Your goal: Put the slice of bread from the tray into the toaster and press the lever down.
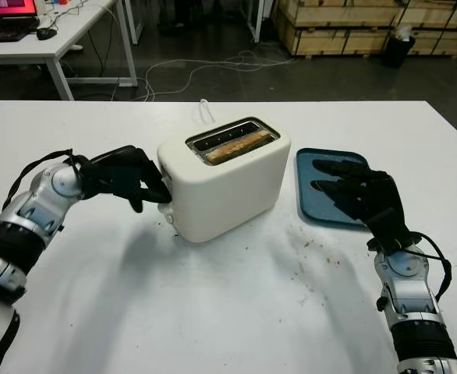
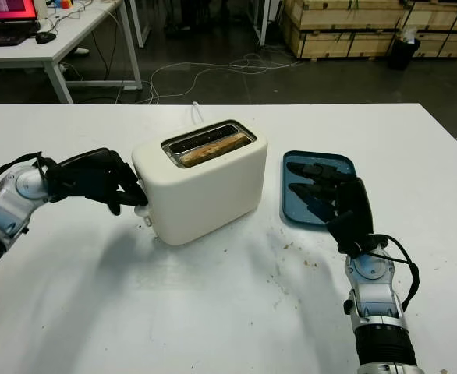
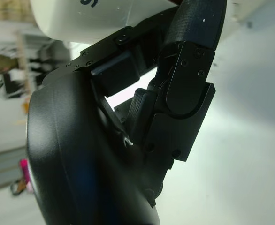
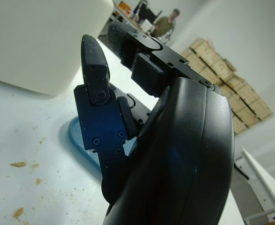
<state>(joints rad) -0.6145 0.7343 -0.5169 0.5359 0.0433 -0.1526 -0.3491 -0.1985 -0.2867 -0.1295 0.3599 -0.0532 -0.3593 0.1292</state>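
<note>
A cream two-slot toaster (image 1: 224, 183) stands mid-table, and a slice of bread (image 1: 240, 146) sits low in its nearer slot. My left hand (image 1: 147, 187) is at the toaster's left end, its fingers (image 3: 184, 70) curled around the lever, which they hide. A small white knob (image 1: 170, 219) shows just below the hand. To the right of the toaster lies the blue tray (image 1: 305, 206) with no bread on it. My right hand (image 1: 345, 187) hovers open over the tray and holds nothing.
Crumbs (image 1: 302, 269) are scattered on the white table between the toaster and my right arm. A white cord (image 1: 205, 113) runs off behind the toaster. Beyond the far table edge are desks, floor cables and stacked crates. A person (image 4: 168, 21) sits far back.
</note>
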